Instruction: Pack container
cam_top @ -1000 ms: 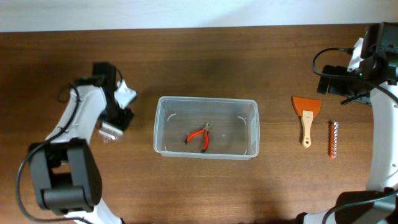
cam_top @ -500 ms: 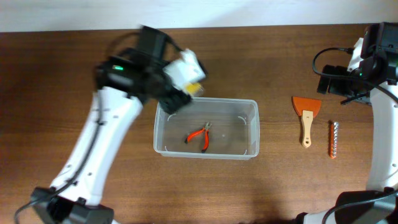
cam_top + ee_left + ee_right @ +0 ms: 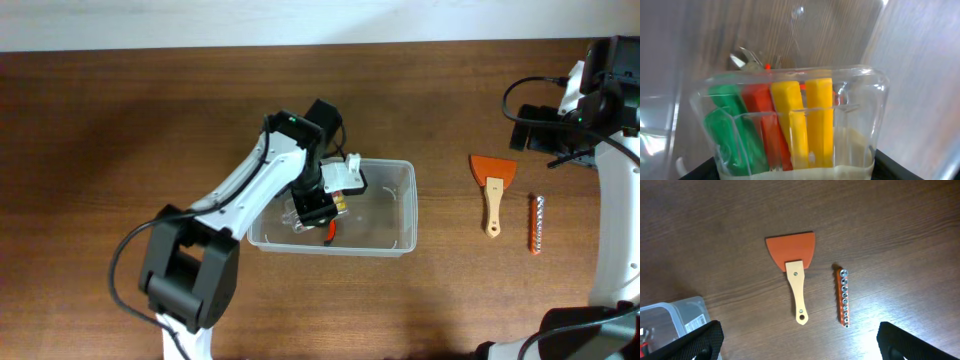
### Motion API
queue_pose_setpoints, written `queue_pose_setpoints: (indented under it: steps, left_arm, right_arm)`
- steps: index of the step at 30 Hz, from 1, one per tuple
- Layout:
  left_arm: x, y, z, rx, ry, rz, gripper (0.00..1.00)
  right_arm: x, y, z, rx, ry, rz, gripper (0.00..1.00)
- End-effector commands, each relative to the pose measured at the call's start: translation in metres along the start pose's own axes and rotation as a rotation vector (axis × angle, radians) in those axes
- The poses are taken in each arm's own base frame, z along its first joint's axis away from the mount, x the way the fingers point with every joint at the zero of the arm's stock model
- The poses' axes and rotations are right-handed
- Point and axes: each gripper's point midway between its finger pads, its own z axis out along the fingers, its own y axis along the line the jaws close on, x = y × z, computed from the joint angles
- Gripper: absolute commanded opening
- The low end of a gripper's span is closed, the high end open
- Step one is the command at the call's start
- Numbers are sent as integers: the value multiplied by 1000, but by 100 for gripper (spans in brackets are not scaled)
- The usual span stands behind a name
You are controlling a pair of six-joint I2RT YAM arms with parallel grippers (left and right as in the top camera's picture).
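The clear rectangular container (image 3: 384, 246) sits mid-table. My left gripper (image 3: 316, 204) is inside its left half, shut on a small clear case (image 3: 790, 120) of green, red and yellow pieces. The case fills the left wrist view, with the container floor behind it. Red-handled pliers (image 3: 329, 233) lie in the container, mostly hidden under the gripper; their metal jaws (image 3: 746, 58) show past the case. My right gripper (image 3: 800, 347) is open and empty, hovering at the far right (image 3: 545, 135).
An orange scraper with a wooden handle (image 3: 493, 186) and an orange socket rail (image 3: 537, 225) lie right of the container; both show below the right wrist camera, scraper (image 3: 793, 262) and rail (image 3: 842, 297). The container's corner (image 3: 675, 320) shows at lower left there.
My left arm swung from the far left of the table to the container, carrying the clear case, and lowered it into the left half. The right arm has not moved.
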Motion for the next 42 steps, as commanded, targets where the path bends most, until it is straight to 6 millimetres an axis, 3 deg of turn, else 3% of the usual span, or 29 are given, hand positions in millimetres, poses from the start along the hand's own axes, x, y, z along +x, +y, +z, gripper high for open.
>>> queue_pose_setpoints:
  steps: [1,4,5,7,8,13,17,20,23,25,29,33,35,40,42]
  left_arm:
    - [2,1,5,8,12,22,44]
    - [1,2,5,5,10,24,57]
    - [1,2,5,4,9,24,66]
    - [2,3,5,-1,14,23,92]
    - [3,4,5,-7,21,23,97]
    - [7,9,4,-39,46,-13,99]
    - [7,23,-9,-117,62,-97,99]
    - [6,37,-39,-238,62,-150,99]
    - [7,50,-84,-388,32,-178,99]
    - [10,56,-119,-485,-2,-191,99]
    - [29,61,-185,-636,-95,-250,99]
    - [64,67,-243,-747,-237,-453,99]
    - [93,71,-266,-789,-301,-612,99]
    - [161,76,-294,-826,-374,-923,99]
    - [172,76,-292,-784,-394,-961,99]
  right_arm:
    - [-6,1,-14,-17,-43,8,99]
    - [-6,2,-14,-17,-43,8,99]
    - [-6,2,-14,-17,-43,8,99]
    - [-6,2,-14,-17,-43,8,99]
    - [-6,2,-14,-17,-44,8,99]
    - [-6,2,-14,-17,-44,8,99]
    - [-6,2,-14,-18,-43,8,99]
    - [-4,6,-14,-44,-38,2,99]
    - [-2,12,-14,-75,-29,-1,100]
    - [1,14,-13,-83,-17,-4,96]
    - [6,21,-7,-89,9,-22,91]
    - [12,23,6,-87,51,-28,91]
    - [18,23,18,-83,90,-28,95]
    - [41,22,54,-71,218,-28,99]
    - [52,22,68,-63,266,-25,99]
